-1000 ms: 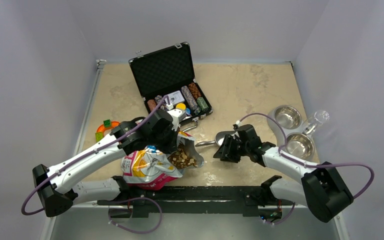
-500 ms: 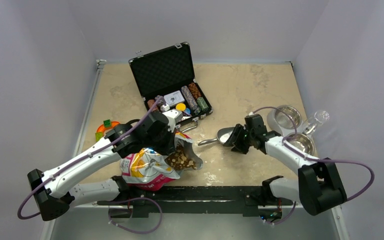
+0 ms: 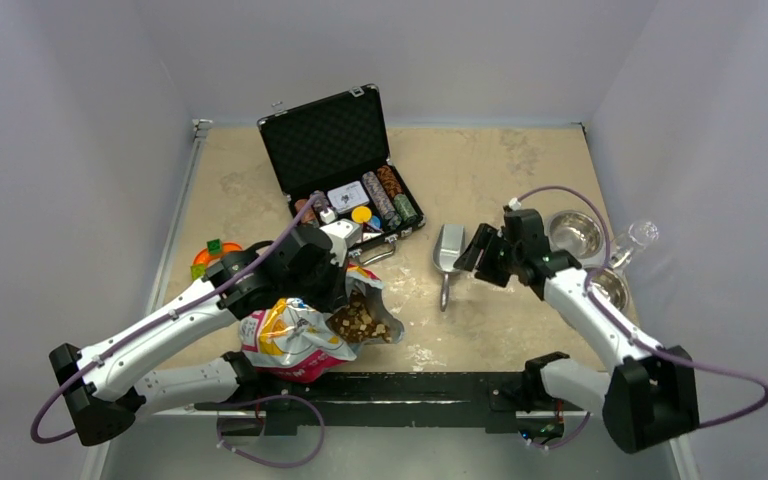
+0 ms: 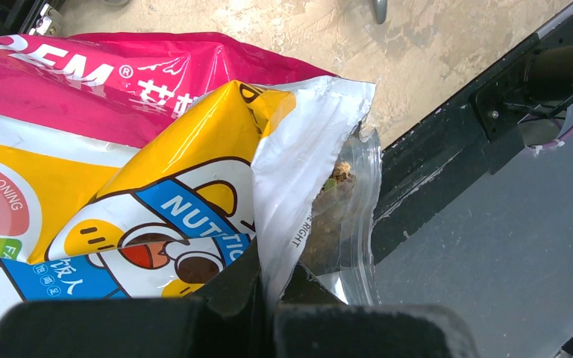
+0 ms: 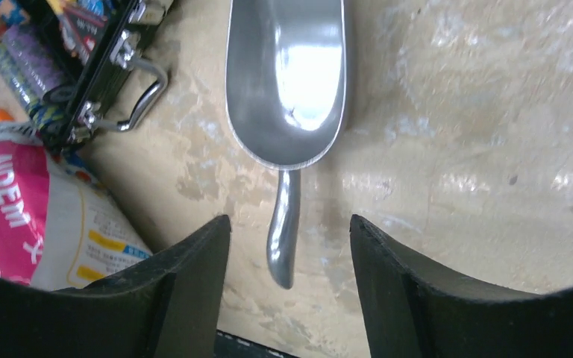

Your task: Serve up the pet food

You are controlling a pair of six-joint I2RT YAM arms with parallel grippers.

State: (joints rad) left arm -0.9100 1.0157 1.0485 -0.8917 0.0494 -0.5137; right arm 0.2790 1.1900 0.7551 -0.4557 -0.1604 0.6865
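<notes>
The pet food bag [image 3: 295,338] lies at the near edge with its mouth open to the right, brown kibble [image 3: 361,320] showing inside. My left gripper [image 3: 346,291] is shut on the bag's torn white edge [image 4: 291,216]; kibble [image 4: 337,186] shows through the clear flap. A metal scoop [image 3: 448,252] lies empty on the table, handle toward the near edge. My right gripper [image 3: 474,256] hovers open just right of it. In the right wrist view the scoop's handle [image 5: 284,239] sits below the gap of the right gripper [image 5: 289,221], touching neither finger.
An open black poker-chip case [image 3: 346,168] stands behind the bag. Two steel bowls [image 3: 574,233] [image 3: 605,288] in a stand with a clear water bottle [image 3: 639,236] sit at the right. A small colourful toy [image 3: 210,256] lies at the left. The black base rail [image 3: 410,385] runs along the near edge.
My right gripper has swung back and to the right, and its jaws have widened. The scoop has turned from handle-left to handle-near and lies free. The left arm barely moved.
</notes>
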